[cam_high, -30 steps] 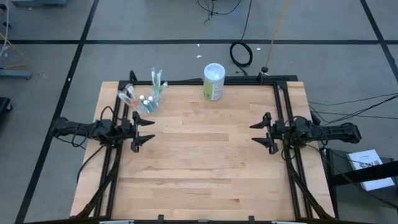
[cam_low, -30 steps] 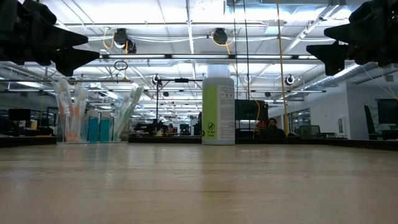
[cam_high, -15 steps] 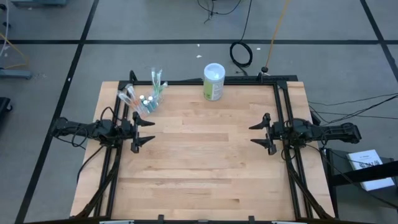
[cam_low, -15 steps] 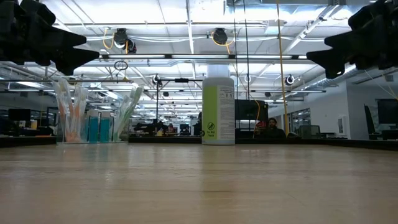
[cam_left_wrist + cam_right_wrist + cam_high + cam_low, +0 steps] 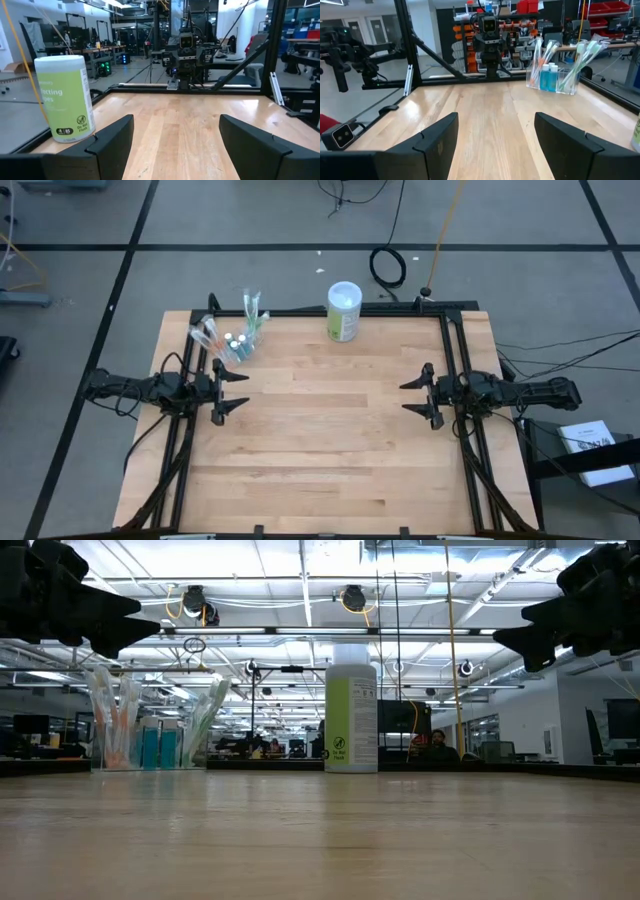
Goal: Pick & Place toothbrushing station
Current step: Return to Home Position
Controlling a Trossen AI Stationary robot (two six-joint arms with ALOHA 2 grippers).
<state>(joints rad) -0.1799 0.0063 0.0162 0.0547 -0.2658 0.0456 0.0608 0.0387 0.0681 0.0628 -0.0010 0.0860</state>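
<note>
At the table's (image 5: 330, 450) rear left corner stands the toothbrushing station (image 5: 232, 337), a small clear cup, upright on the wood. In the low view it holds pale pinkish toothbrushes (image 5: 112, 720) at one end, green-and-white toothbrushes (image 5: 208, 718) leaning outward at the other, and teal white-capped tubes (image 5: 158, 745) between them. Nothing of mine touches it.

My left gripper (image 5: 238, 390) hangs above the table's left edge, near the station but clear of it, pointing inward across the table. Its fingers are spread wide and grip nothing; the left wrist view shows bare wood between them.

The green-and-white canister (image 5: 343, 311) stands upright at the rear edge, about midway along it and well apart from the station.

My right gripper (image 5: 408, 396) hangs above the right edge, facing the left one across the open middle of the table, well apart from both station and canister. Its fingers are likewise spread wide and carry nothing. From the right wrist view, the station shows at the far side of the table, beyond and to one side of the gap.
</note>
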